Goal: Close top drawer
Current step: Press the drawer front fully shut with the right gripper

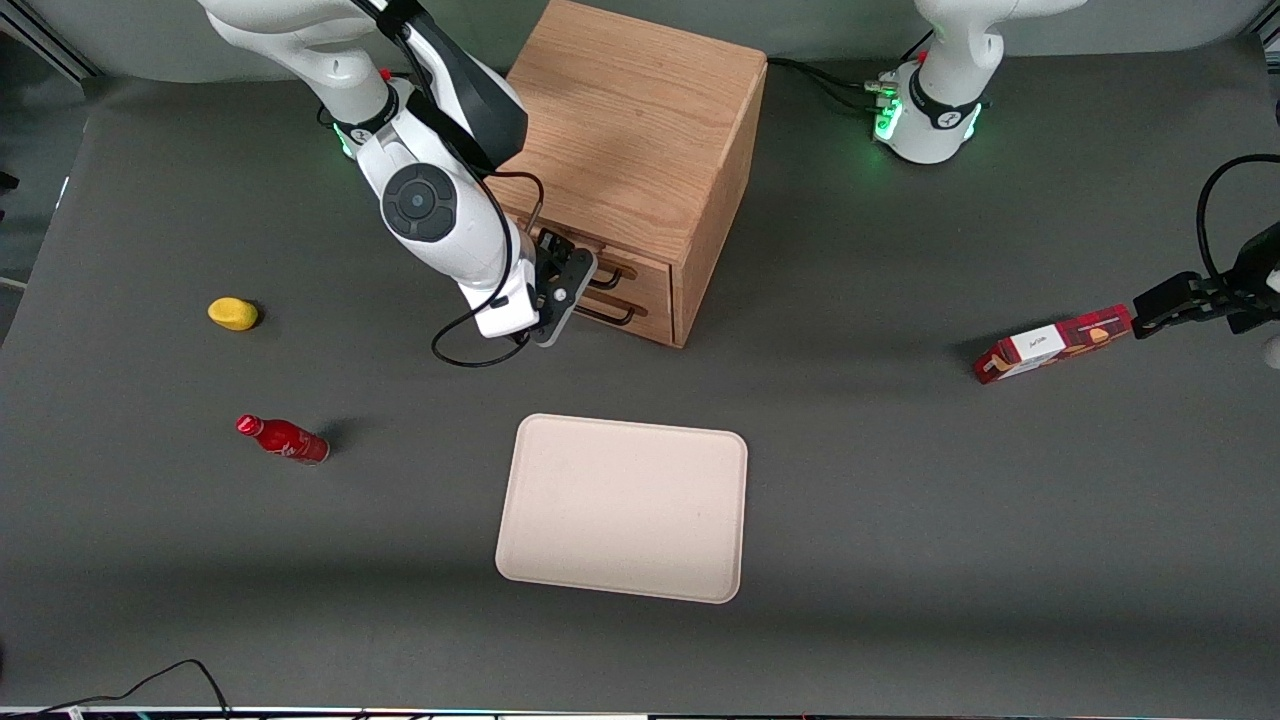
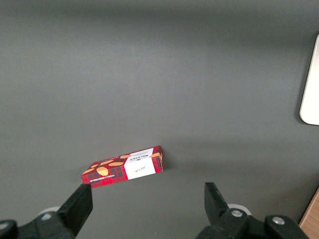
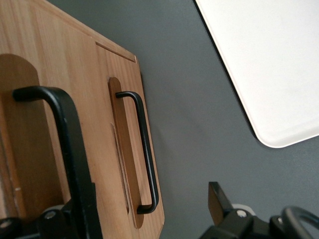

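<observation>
The light oak wooden cabinet point(image 1: 640, 140) stands on the dark grey counter point(image 1: 900, 500), and everything else is best placed from it. Its top drawer point(image 1: 640, 270), a shallow oak front with a black wire handle point(image 1: 606, 274), sits in the cabinet's front face just above the lower drawer point(image 1: 625, 312); from above it looks nearly flush, so little travel seems left. The right arm's gripper point(image 1: 566, 292) hangs just in front of the cabinet at drawer height, jaws spread, one finger point(image 3: 219, 201) clear and the top handle passing close by the other.

The main risk, as I judge it, is an off-centre push: pressing near one end of the drawer front could skew it, or shove the whole cabinet along the counter. A finger could also snag under the handle, or land on the lower drawer with its identical black handle point(image 3: 144, 164).

What either drawer holds cannot be seen. The cream rectangular tray point(image 1: 622, 508), nearer the front camera than the cabinet, carries nothing. Toward the parked arm's end lies a red plaid biscuit box point(image 1: 1052, 343); toward the working arm's end, a red bottle point(image 1: 282, 439) on its side and a small yellow lemon-like object point(image 1: 232, 313).
</observation>
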Action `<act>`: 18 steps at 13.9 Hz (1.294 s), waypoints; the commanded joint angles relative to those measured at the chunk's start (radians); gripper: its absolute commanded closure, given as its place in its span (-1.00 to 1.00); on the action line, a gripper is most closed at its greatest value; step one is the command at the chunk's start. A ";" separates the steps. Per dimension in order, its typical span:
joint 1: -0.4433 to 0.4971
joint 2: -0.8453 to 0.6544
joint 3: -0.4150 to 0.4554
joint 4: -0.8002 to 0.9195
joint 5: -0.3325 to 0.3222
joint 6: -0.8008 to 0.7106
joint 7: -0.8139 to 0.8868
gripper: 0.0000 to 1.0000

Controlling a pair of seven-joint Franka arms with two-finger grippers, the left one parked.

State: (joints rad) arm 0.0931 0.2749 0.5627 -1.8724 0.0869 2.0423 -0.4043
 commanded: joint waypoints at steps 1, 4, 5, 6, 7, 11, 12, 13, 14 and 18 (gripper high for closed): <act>0.011 -0.031 0.026 -0.036 0.017 -0.017 0.045 -1.00; 0.010 -0.032 0.026 -0.014 0.036 -0.040 0.039 -1.00; 0.010 -0.033 0.025 -0.008 0.036 -0.051 0.038 -1.00; 0.010 -0.031 0.025 0.002 0.036 -0.059 0.038 -1.00; 0.010 -0.029 0.025 0.007 0.037 -0.060 0.038 -1.00; 0.007 -0.020 0.013 0.039 0.039 -0.073 0.022 -1.00; 0.004 -0.019 0.011 0.059 0.053 -0.100 0.021 -1.00; 0.004 -0.019 0.008 0.077 0.080 -0.118 0.016 -1.00; 0.000 -0.022 0.006 0.084 0.088 -0.128 0.007 -1.00; -0.006 -0.022 -0.016 0.165 0.094 -0.221 -0.011 -1.00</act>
State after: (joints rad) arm 0.0880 0.2631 0.5618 -1.7587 0.1512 1.8899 -0.3992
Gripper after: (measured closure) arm 0.000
